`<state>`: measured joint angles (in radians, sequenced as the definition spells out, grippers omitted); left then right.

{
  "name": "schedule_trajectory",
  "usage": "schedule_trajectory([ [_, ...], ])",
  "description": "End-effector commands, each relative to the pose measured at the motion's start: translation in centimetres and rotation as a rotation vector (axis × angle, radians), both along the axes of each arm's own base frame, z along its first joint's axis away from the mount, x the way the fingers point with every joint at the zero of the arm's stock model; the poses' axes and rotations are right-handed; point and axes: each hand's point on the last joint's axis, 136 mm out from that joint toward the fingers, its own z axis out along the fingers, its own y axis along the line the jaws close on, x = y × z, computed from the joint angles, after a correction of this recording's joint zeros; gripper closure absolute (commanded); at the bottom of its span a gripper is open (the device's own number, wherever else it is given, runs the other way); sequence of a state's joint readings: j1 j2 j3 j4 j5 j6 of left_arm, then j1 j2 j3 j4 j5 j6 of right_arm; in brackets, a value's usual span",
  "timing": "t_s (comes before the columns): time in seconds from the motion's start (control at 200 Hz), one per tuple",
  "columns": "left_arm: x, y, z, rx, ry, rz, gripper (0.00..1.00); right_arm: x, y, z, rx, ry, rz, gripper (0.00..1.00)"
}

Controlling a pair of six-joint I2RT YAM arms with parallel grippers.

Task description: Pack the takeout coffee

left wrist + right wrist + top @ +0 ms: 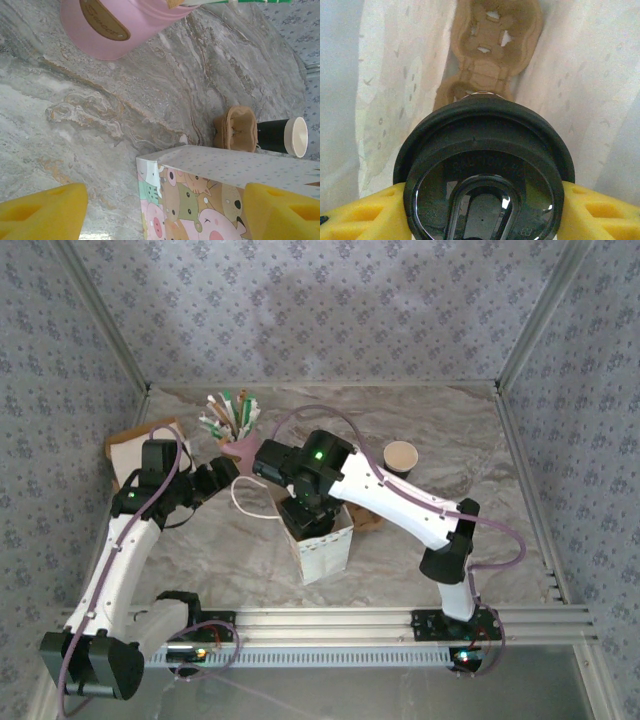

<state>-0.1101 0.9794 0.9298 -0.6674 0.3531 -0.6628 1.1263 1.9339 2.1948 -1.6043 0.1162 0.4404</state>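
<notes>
The right fingers [355, 215] grip the lidded coffee cup [485, 165] from both sides, down inside the white paper bag [325, 550] at the middle of the table [480, 440], above a cardboard cup carrier [492, 45] lying deeper in the bag. The left fingers [40, 210] stand wide and empty, left of the bag, near the pink cup [105, 25].

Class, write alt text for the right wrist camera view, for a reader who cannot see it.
A black-lidded coffee cup, seen from above, is held between the yellow fingers of the right gripper inside a white paper bag. Beyond the cup, deeper in the bag, sits a brown cardboard cup carrier.
</notes>
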Motion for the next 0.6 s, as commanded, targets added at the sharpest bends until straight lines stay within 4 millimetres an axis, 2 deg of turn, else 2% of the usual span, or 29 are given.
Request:
schedule_trajectory([
  [0.0, 0.7, -0.2, 1.6, -0.018, -0.064, -0.014, 0.19, -1.8, -4.3, -0.5, -0.177, 0.087, -0.037, 0.36],
  [0.14, 1.1, -0.6, 3.8, -0.041, -0.121, -0.024, 0.19, -1.6, -4.7, -0.6, -0.185, 0.089, -0.053, 0.36],
  [0.285, 0.5, -1.4, 6.5, -0.083, -0.194, -0.067, 0.19, -1.3, -4.9, -0.7, -0.191, 0.087, -0.061, 0.36],
  [0.595, -5.0, -2.9, 11.8, -0.197, -0.377, -0.168, 0.25, -1.1, -5.4, -1.0, -0.206, 0.088, -0.066, 0.35],
])
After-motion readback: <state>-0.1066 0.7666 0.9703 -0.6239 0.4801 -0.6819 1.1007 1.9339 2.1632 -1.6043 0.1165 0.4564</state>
